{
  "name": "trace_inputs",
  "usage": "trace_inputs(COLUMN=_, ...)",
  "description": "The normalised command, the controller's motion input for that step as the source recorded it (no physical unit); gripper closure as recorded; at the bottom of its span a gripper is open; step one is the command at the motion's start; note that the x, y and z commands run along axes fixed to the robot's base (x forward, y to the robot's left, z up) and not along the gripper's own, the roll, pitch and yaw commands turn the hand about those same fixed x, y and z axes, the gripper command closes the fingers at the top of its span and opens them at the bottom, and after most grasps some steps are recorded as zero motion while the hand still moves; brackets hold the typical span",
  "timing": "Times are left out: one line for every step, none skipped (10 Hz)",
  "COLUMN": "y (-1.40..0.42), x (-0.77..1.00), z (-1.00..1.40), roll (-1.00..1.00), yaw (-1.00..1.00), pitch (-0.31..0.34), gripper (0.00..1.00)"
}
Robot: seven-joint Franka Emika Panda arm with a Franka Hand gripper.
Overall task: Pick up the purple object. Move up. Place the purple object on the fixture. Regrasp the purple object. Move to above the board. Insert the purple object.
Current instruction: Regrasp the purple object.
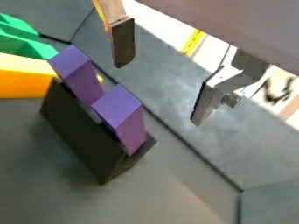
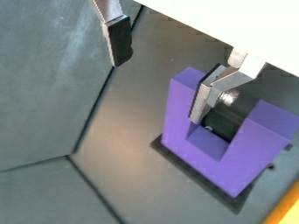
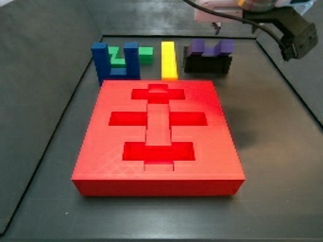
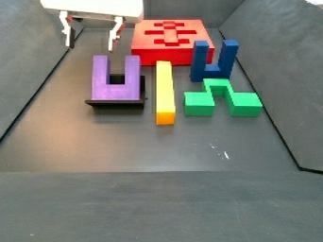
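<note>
While gripper (image 4: 93,31) hangs open in side view, nothing between fingers, purple object (image 4: 116,78) sits on fixture (image 4: 113,101), prongs up, beside yellow bar (image 4: 164,92). Other side view: board (image 3: 159,132) in front. Wrist view: purple object (image 1: 103,99) clear of fingers (image 1: 121,42).

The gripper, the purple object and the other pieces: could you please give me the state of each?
Gripper: open, empty, above the floor beside the fixture.
Purple object: resting on the fixture, prongs up.
Fixture: occupied.
Board: cutouts empty.
Yellow bar: lying flat.
Blue block: on the floor.
Green block: lying flat.
</note>
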Motion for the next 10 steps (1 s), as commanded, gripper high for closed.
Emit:
trace_inputs(y=-0.11, x=-0.14, z=-0.19, roll=0.69, yaw=0.19, pitch=0.0, gripper=0.0)
trace_inputs(y=-0.14, x=-0.1, z=-0.2, roll=0.59, yaw=0.36, pitch=0.0, gripper=0.0)
trace_inputs(y=-0.07, x=0.0, z=-0.17, roll=0.49, yaw=0.39, pitch=0.0, gripper=0.0)
trace_inputs(y=-0.08, x=0.0, z=-0.13, roll=0.41, yaw=0.43, pitch=0.0, gripper=0.0)
trace_inputs(y=-0.14, x=0.21, z=-0.03, roll=0.33, yaw=0.45, pitch=0.077, gripper=0.0)
trace_inputs(y=-0.13, x=0.41, z=0.0, roll=0.33, yaw=0.37, pitch=0.18, gripper=0.0)
trace_inputs(y=-0.11, x=0.36, z=0.0, roll=0.25, yaw=0.37, pitch=0.16, gripper=0.0)
trace_inputs(y=-0.13, x=0.35, z=0.0, roll=0.22, yaw=0.38, pitch=0.151, gripper=0.0)
trace_inputs(y=-0.14, x=0.44, z=0.0, roll=0.11, yaw=0.32, pitch=0.137, gripper=0.0)
trace_inputs(y=-0.07, x=0.41, z=-0.09, roll=0.0, yaw=0.22, pitch=0.023, gripper=0.0)
